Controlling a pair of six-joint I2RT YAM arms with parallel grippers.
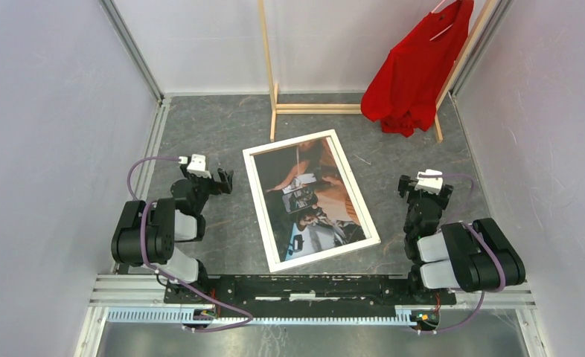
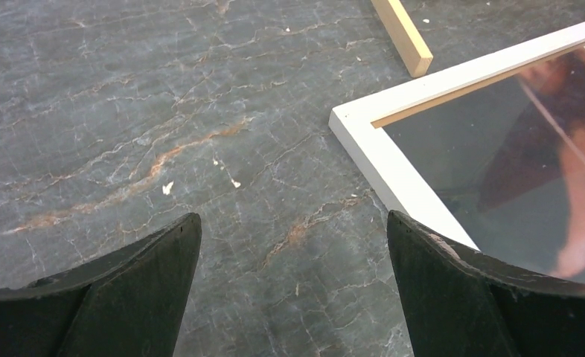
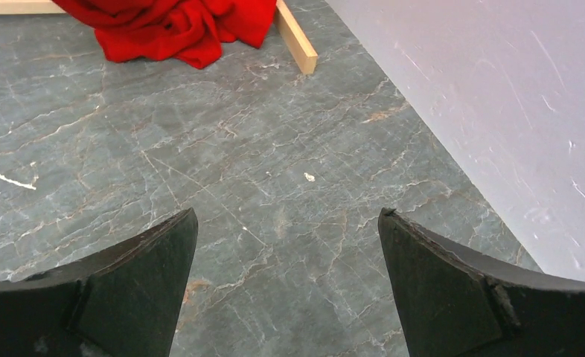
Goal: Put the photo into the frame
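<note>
The white frame lies flat in the middle of the table, turned a little to the left, with the photo of people in brown and dark tones face up inside its border. The frame's corner and the photo show at the right of the left wrist view. My left gripper is open and empty, to the left of the frame, above bare table. My right gripper is open and empty, to the right of the frame, above bare table.
A tall wooden clothes rack stands at the back with a red shirt hanging on its right side; its foot and the shirt show in the wrist views. Pale walls close in on both sides.
</note>
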